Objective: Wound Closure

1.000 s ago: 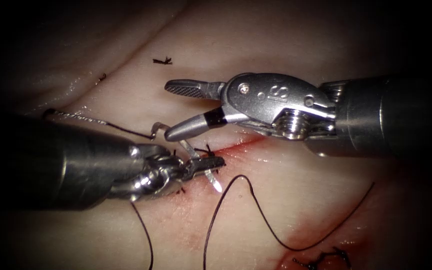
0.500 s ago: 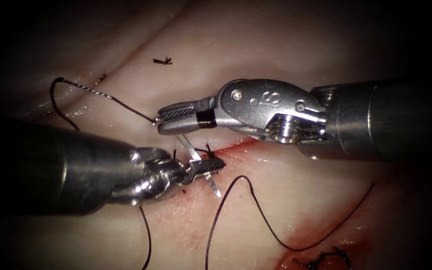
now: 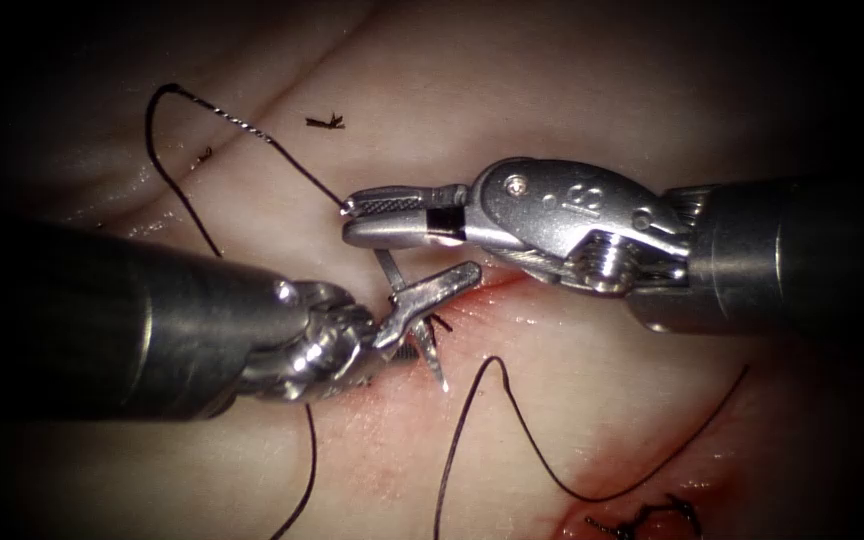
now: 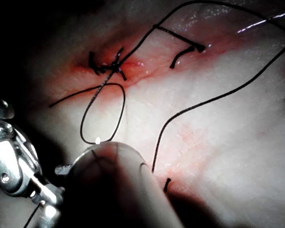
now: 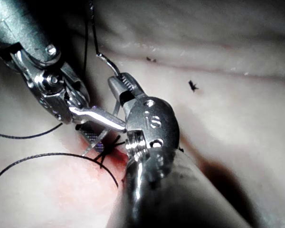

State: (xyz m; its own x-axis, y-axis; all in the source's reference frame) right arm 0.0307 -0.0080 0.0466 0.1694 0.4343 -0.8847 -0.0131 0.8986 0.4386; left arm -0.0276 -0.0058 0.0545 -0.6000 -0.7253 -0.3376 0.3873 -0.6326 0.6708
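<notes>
**Ana:** While the tissue spreads pale across the endoscope view, look at the cut running red at centre, and the right gripper reaching in level from the right.

**Ben:** Its jaws are clamped on the needle at the thread end, on the left side of the cut. The curve drops from there between the left gripper jaws, and its point lies free on the tissue, not buried.

**Ana:** And the left one?

**Ben:** Jaws parted, holding nothing; the shaft comes in low from the left, wrist bent up toward the cut. Half a second ago they were closed around the needle's middle, so that is a release.

**Ana:** The right wrist view gives what the endoscope cannot: the parted left jaws side-on, the needle shaft standing between both tools.

**Ben:** The left wrist view offers older stitches over red fluid, plus a loose loop.

**Ana:** Thread arcs up from the right jaws, higher than before. A cut end of thread lies beyond it.
</notes>
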